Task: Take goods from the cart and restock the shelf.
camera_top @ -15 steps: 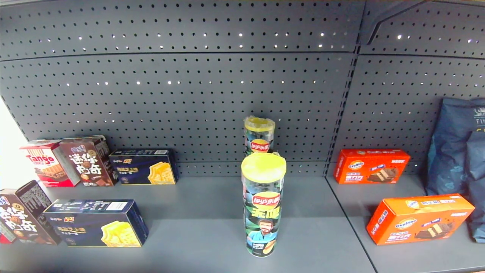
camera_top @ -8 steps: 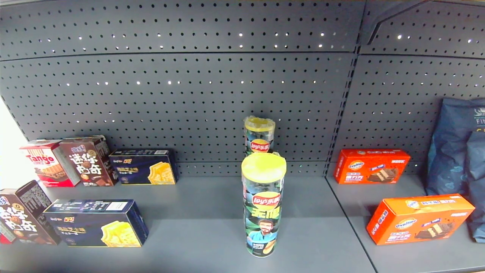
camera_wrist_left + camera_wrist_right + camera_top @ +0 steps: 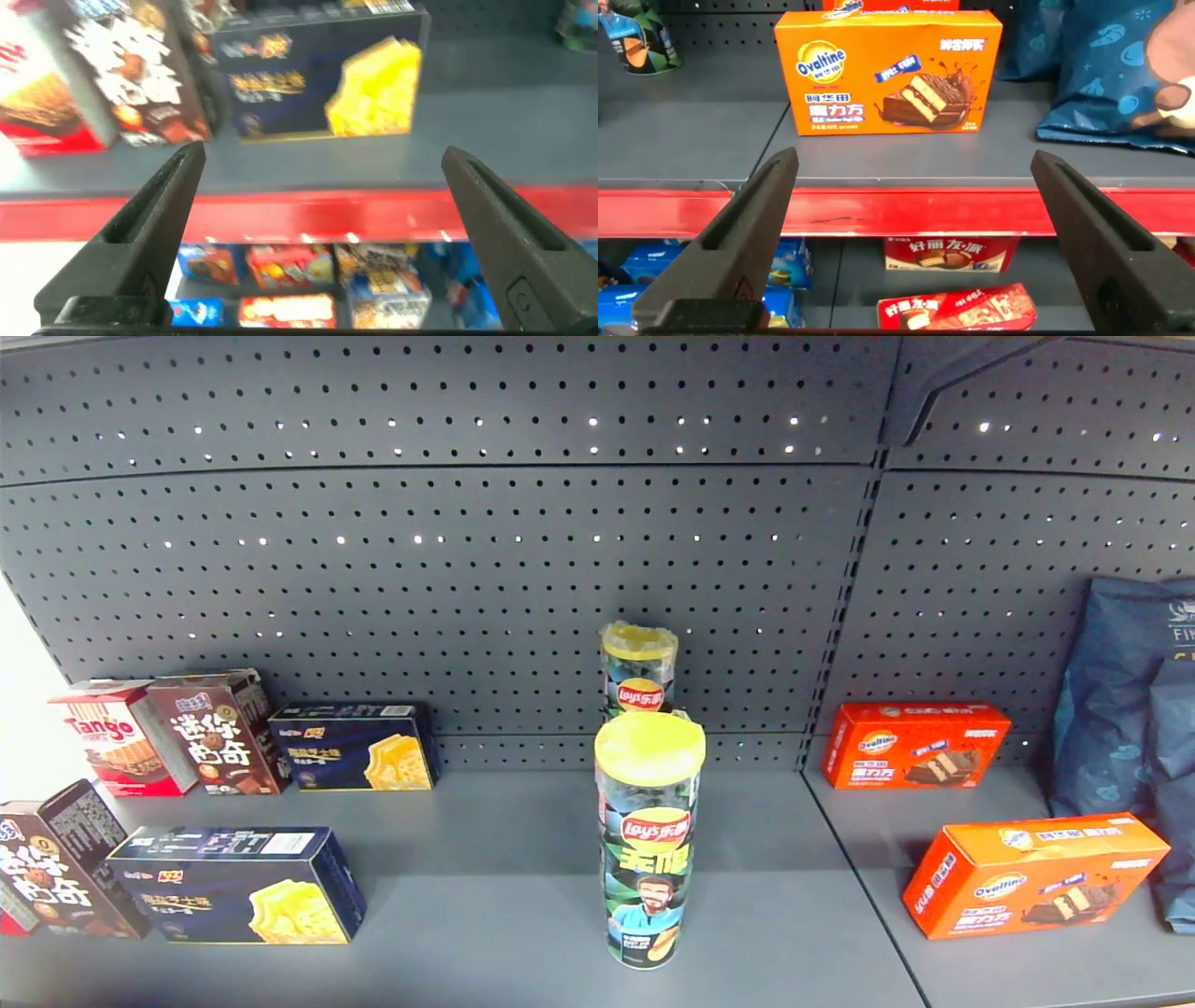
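Note:
The grey shelf [image 3: 523, 896] holds two tall chip cans with yellow lids, one in front [image 3: 650, 840] and one behind it [image 3: 639, 667]. Dark blue biscuit boxes [image 3: 243, 887] lie to the left and orange cake boxes [image 3: 1032, 875] to the right. My left gripper [image 3: 322, 159] is open and holds nothing. It hangs before the shelf's red front strip [image 3: 308, 215], facing a dark blue box [image 3: 322, 84]. Open and unloaded as well, my right gripper [image 3: 915, 161] faces an orange box [image 3: 889, 70] just past the red front strip [image 3: 915, 210].
Red and brown wafer boxes [image 3: 168, 733] stand at the far left, and dark blue bags [image 3: 1130, 709] lean at the far right. A perforated back panel [image 3: 467, 569] closes the shelf. Below the red strip, a lower shelf carries more packs [image 3: 308, 280] and red boxes [image 3: 948, 254].

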